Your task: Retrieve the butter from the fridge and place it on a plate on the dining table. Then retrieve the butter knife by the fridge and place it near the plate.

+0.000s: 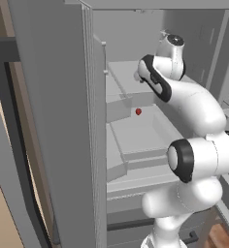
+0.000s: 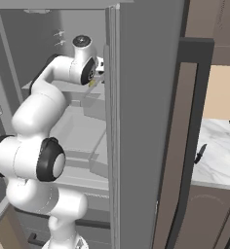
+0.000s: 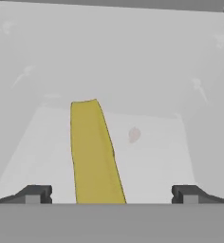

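Butter: the butter (image 3: 94,152) is a slim yellow stick lying on a pale shelf (image 3: 152,166) inside the fridge, running lengthwise away from the hand camera, with its near end between the 2 fingertips. A sliver of yellow also shows beside the wrist in the right base view (image 2: 92,83).

Gripper: the gripper (image 3: 111,193) stands with its jaws wide apart, 1 dark fingertip (image 3: 35,193) to each side of the stick with a clear gap on both sides. It holds nothing and touches nothing that I can see.

Fridge: the fridge (image 1: 53,121) is open, its grey door panel standing edge-on beside the arm (image 1: 194,111), which reaches deep into the upper compartment. Pale shelves and bins step down below the hand.

Red item: a tiny red round item (image 1: 138,111) sits on a lower shelf, apart from the butter and no part of the job.

Worktop: a corner of the white marble worktop (image 2: 219,151) shows past the fridge's side, with a small dark object on it that I cannot identify.

Progress: early. The door is open and the hand is lined up on the stick, but the grasp is not yet made.

Left to do: close on the butter, carry it to the plate, then fetch the knife.
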Robot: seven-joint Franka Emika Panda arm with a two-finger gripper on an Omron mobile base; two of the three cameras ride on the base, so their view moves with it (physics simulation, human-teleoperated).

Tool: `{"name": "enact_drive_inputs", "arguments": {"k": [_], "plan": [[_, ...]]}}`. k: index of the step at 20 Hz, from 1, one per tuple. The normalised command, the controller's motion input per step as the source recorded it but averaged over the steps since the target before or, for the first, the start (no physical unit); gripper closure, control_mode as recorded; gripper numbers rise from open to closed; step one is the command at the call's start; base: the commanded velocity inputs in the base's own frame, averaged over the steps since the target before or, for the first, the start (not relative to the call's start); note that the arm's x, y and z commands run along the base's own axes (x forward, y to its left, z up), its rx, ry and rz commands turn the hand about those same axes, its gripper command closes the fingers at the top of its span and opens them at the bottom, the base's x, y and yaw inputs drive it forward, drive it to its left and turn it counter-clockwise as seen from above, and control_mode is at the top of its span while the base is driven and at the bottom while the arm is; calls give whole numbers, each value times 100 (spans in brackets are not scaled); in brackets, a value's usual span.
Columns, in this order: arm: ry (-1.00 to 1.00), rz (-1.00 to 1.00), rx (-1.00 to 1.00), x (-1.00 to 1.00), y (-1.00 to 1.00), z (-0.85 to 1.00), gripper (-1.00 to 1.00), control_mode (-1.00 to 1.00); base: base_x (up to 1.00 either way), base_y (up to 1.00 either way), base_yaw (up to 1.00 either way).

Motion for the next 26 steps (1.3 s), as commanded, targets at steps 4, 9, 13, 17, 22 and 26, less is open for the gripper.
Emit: {"name": "enact_drive_inputs", "arguments": {"k": [4, 9, 13, 17, 22, 26], "plan": [[5, 3, 0, 0, 8, -24, -100, -100, 0, 0, 0], [1, 3, 0, 0, 5, -15, -100, -100, 0, 0, 0], [0, 1, 0, 0, 2, -2, 100, -100, 0, 0, 0], [0, 0, 0, 0, 6, -1, 100, -100, 0, 0, 0], [0, 0, 0, 0, 1, 0, 100, -100, 0, 0, 0], [2, 0, 0, 0, 0, -1, 100, -100, 0, 0, 0]]}}
